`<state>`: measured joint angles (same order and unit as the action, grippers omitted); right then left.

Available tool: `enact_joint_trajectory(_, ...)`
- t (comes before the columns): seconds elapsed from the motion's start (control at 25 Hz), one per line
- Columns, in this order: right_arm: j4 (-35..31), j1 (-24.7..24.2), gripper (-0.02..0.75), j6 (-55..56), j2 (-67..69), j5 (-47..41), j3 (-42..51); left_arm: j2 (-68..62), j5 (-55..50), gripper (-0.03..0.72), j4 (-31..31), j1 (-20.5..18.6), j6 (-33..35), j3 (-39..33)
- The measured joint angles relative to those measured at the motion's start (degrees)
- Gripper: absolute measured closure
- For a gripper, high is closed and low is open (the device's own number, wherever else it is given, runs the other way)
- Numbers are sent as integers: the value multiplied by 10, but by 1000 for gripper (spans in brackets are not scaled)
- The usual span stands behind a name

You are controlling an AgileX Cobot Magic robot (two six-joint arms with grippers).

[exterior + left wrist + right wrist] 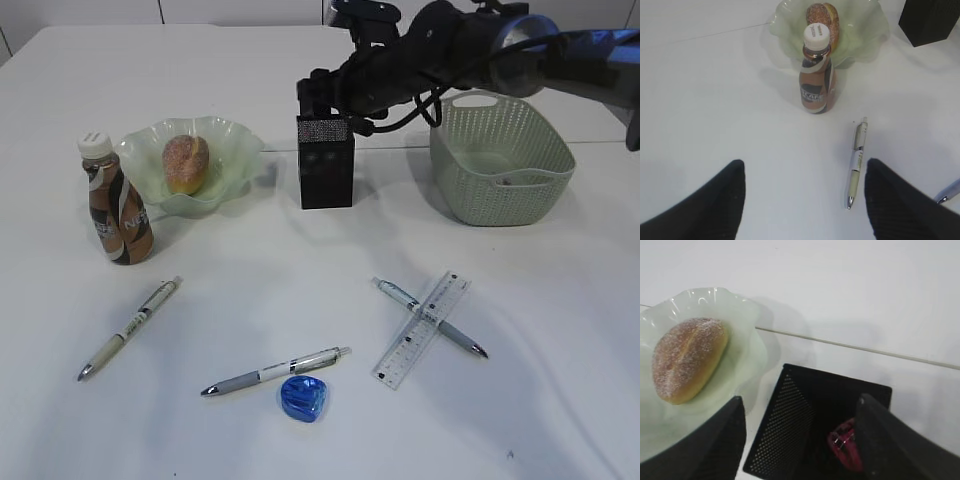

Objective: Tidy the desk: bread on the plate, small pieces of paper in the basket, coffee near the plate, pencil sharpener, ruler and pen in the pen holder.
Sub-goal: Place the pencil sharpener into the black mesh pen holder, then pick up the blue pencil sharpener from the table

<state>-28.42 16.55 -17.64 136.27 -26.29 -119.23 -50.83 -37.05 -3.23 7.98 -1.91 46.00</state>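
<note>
My right gripper (801,405) hangs open over the black mesh pen holder (325,165), fingers empty. A small red thing (845,445) lies inside the holder. The bread (186,163) rests on the green plate (235,140), and the coffee bottle (115,200) stands just left of it. Three pens (130,328) (275,372) (430,318) lie on the table, the right one crossed by the clear ruler (435,305). The blue pencil sharpener (303,398) sits at the front. My left gripper (805,165) is open above the table, beside the left pen (857,160). No paper pieces show.
The pale green basket (505,160) stands at the back right, under the right arm (480,50). The white table's seam runs behind the plate.
</note>
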Motion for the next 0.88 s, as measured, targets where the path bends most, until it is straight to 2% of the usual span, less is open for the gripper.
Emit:
enact_joint_trajectory(0.08,0,0,207,0,0,-10,-6,0,-1,162,-1,0,0,0)
enact_joint_trajectory(0.2,0,0,207,0,0,-101,-81,0,-4,162,-3,0,0,0)
enact_joint_trajectory(0.28,0,0,207,0,0,-114,-90,0,-9,162,-3,0,0,0)
enact_joint_trajectory(0.32,9,0,207,0,0,-177,-135,0,-12,162,-4,0,0,0)
enact_joint_trajectory(0.36,12,0,207,0,0,-187,-141,0,-15,162,-5,0,0,0)
enact_joint_trajectory(0.48,44,0,207,0,0,-291,-199,0,-27,162,-5,0,0,0)
enact_joint_trajectory(0.52,44,0,207,0,0,-291,-199,0,-32,162,-5,0,0,0)
enact_joint_trajectory(0.56,54,0,207,2,0,-342,-220,0,-37,162,-5,0,0,0)
enact_joint_trajectory(0.6,54,0,207,2,0,-342,-220,0,-40,162,-5,0,0,0)
enact_joint_trajectory(0.72,76,0,207,28,-8,-432,-230,0,-59,162,-5,0,0,10)
enact_joint_trajectory(0.88,109,0,207,65,-24,-451,-228,0,-74,162,-5,0,0,36)
